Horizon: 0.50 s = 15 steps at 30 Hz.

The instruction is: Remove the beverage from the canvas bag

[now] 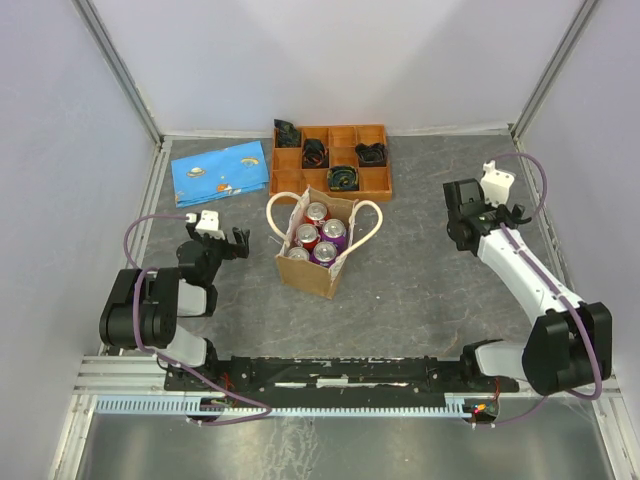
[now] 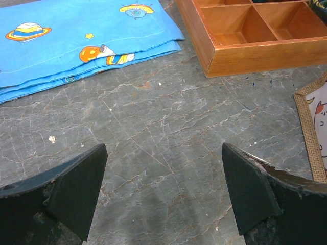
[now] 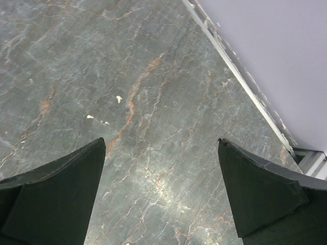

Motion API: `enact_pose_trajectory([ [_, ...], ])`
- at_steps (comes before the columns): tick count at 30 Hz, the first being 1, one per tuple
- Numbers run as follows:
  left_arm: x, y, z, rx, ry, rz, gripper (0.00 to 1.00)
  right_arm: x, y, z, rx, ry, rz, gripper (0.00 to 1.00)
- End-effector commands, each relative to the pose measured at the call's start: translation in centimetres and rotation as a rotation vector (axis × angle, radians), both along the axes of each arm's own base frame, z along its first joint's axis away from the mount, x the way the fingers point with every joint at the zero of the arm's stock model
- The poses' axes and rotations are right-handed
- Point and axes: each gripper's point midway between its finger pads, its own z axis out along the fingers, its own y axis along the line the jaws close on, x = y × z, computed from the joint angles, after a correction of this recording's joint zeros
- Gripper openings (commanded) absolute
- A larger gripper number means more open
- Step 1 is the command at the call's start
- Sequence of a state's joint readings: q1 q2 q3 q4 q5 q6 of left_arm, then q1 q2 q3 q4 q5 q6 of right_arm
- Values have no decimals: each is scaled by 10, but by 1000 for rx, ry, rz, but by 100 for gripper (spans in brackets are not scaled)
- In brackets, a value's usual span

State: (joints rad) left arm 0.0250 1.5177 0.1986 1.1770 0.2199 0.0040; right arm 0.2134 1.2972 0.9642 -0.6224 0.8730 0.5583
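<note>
my left pincer [image 2: 163,153] hangs spread and empty to the left of the canvas bag [image 1: 308,272], and my right pincer [image 3: 161,143] is spread and empty too, well off to the right. the bag stands mid-worktop [image 1: 420,290] with the cans [image 1: 333,233] packed tight inside. reaching in, i could snag a rope handle [image 1: 283,205] or tip the soft bag, and a can wedged against its neighbours may drag the whole bag up.

The grey marble table [image 1: 430,290] before me carries the canvas bag [image 1: 308,272] at centre, an orange tray [image 1: 372,183] at twelve o'clock and a blue cloth [image 1: 220,172] at eleven.
</note>
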Motion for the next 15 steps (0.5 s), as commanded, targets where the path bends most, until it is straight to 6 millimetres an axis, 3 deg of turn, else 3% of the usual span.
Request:
enact_pose_trajectory([
  [1,4,1,16,47,-71,-16,99,8,15,15,2,-69,107,99],
  [4,4,1,16,47,-71,-15,99,12,37,21,14,-96,224,99],
  [9,4,1,16,47,-70,-16,99,17,79,57,-24,-135,382,98],
  [15,4,1,15,47,-70,-16,99,23,147,109,-4,-213,607,79],
])
